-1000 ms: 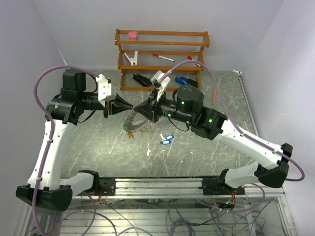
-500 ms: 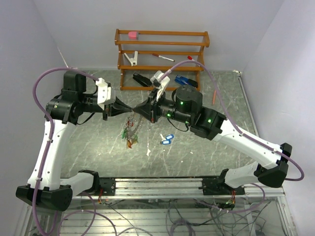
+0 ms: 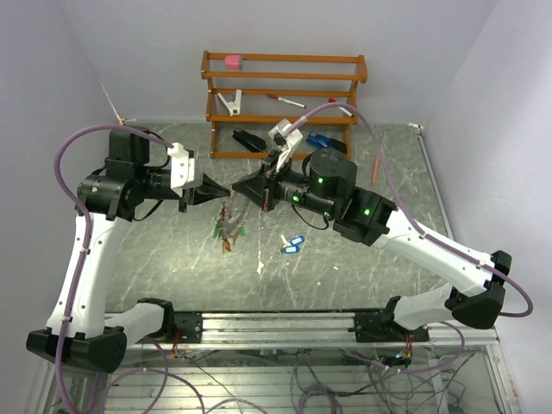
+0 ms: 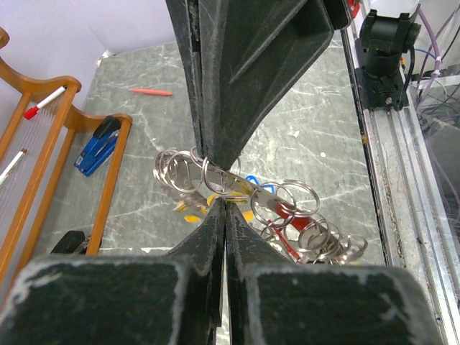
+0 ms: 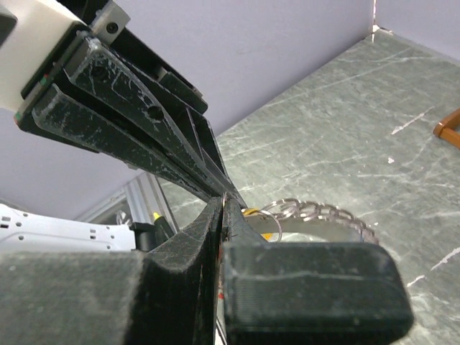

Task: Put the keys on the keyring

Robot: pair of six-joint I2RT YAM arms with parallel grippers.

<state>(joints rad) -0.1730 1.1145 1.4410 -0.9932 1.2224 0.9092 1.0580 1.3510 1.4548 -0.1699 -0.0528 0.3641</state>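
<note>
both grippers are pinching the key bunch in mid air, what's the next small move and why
Probably open the left gripper slightly, leaving the right gripper shut to hold the bunch of keys. Both are shut tip to tip on one small ring, and the blue-tagged keys lie loose on the table, needing a free gripper.

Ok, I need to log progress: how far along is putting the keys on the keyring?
Done: a bunch of tagged keys already hangs from the keyring. In hand: the left gripper and right gripper both pinch that ring, tip to tip, above the table. Left: two blue-tagged keys lie loose on the table, not yet picked up.
</note>
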